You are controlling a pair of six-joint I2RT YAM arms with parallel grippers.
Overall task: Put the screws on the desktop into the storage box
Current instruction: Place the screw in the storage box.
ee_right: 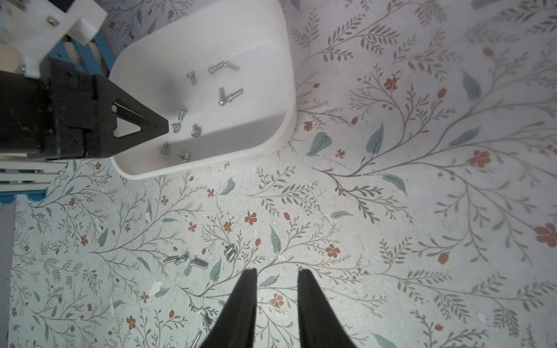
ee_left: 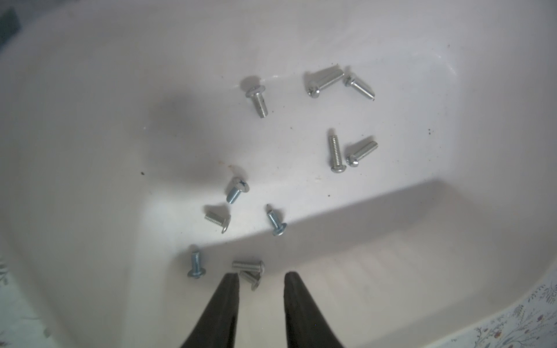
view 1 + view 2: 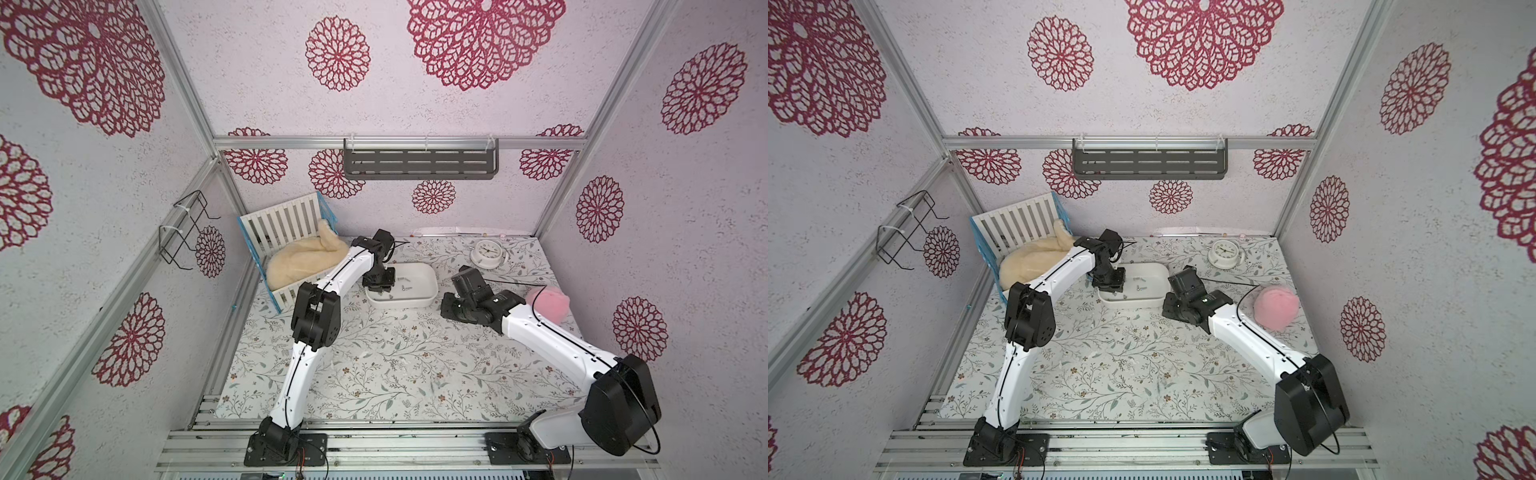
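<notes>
The white storage box (image 3: pixel 432 286) (image 3: pixel 1163 286) stands at the back middle of the leaf-printed desktop (image 3: pixel 374 374). Several silver screws (image 2: pixel 337 152) lie scattered on its floor. My left gripper (image 2: pixel 261 275) (image 3: pixel 379 291) hangs over the box's left end, open, with nothing pinched. One screw (image 2: pixel 251 278) lies on the floor just beside a fingertip. My right gripper (image 1: pixel 277 271) (image 3: pixel 449 307) hovers open over bare desktop to the right of the box. Several loose screws (image 1: pixel 180 259) (image 1: pixel 230 253) lie on the print a little ahead of its fingers, and others (image 1: pixel 205 321) close beside one finger.
A white slatted crib with blue edges (image 3: pixel 286 232) holding a cream cloth (image 3: pixel 303 262) stands at the back left, next to the box. A white clock (image 3: pixel 486 251) sits at the back right and a pink plush ball (image 3: pixel 546 305) at the right edge.
</notes>
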